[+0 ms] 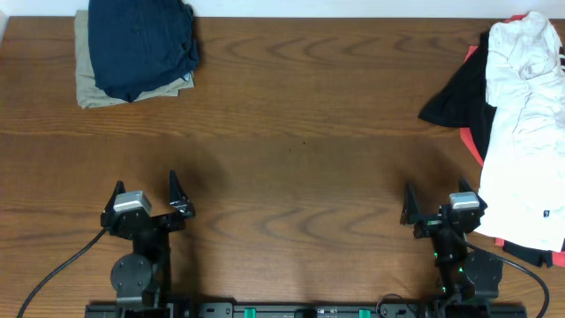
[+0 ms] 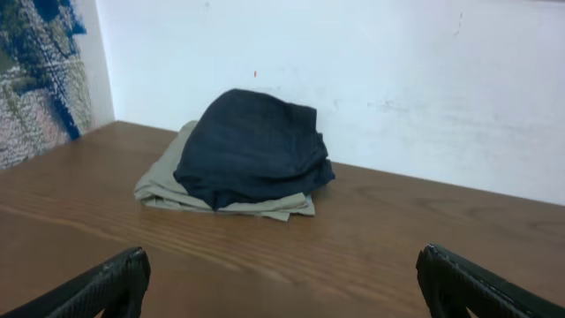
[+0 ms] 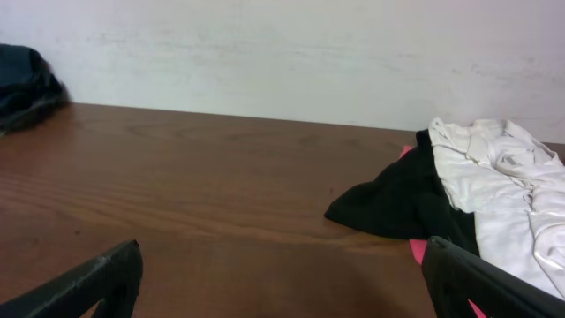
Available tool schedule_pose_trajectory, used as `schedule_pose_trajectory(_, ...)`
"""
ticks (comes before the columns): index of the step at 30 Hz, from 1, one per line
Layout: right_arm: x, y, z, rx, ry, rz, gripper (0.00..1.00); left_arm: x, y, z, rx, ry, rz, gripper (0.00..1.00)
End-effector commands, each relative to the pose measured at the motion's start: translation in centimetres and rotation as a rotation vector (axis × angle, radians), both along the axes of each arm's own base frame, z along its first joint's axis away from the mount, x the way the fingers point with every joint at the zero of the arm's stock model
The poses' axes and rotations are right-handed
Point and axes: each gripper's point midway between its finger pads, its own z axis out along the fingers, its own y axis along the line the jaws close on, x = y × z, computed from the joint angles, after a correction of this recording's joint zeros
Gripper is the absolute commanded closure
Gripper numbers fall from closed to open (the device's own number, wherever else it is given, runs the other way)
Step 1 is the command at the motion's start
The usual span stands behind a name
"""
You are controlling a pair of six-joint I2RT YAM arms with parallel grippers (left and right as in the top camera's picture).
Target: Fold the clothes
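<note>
The dark navy shorts (image 1: 141, 42) lie folded in a bundle on top of a tan folded garment (image 1: 88, 79) at the table's far left corner. They also show in the left wrist view (image 2: 252, 146) and at the left edge of the right wrist view (image 3: 22, 93). My left gripper (image 1: 146, 196) is open and empty near the front left, far from the shorts. Its fingers frame bare wood in the left wrist view (image 2: 282, 283). My right gripper (image 1: 433, 205) is open and empty near the front right, its fingers wide apart in the right wrist view (image 3: 282, 283).
A heap of white (image 1: 530, 124), black (image 1: 455, 97) and red (image 1: 472, 146) garments lies along the right edge, close to my right gripper. It shows in the right wrist view (image 3: 494, 185). A white wall stands behind the wooden table (image 1: 300, 132).
</note>
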Motion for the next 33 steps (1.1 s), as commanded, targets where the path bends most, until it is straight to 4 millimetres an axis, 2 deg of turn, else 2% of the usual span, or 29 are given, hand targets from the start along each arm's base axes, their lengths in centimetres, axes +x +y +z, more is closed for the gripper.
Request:
schedule_pose_trajectory(1,0.0,-0.3,0.0,0.014,0.001,-0.012,0.01,-0.1,0.0,-0.1,-0.008,-0.008,0.003,0.02)
schedule_pose_trajectory(9,0.0,-0.3,0.0,0.014,0.001,-0.012,0.01,0.3,0.0,-0.7,-0.008,-0.023,0.001,0.02)
schedule_pose_trajectory(14,0.0,-0.3,0.0,0.014,0.001,-0.012,0.01,0.5,-0.1,-2.0,-0.009,0.005,-0.003,0.02)
schedule_pose_trajectory(27,0.0,-0.3,0.0,0.014,0.001,-0.012,0.01,0.7,-0.8,-6.9,-0.015,0.145,-0.040,0.02)
schedule_pose_trajectory(33,0.0,-0.3,0.0,0.014,0.001,-0.012,0.01,0.7,-0.9,-6.8,-0.005,0.142,-0.044,0.02)
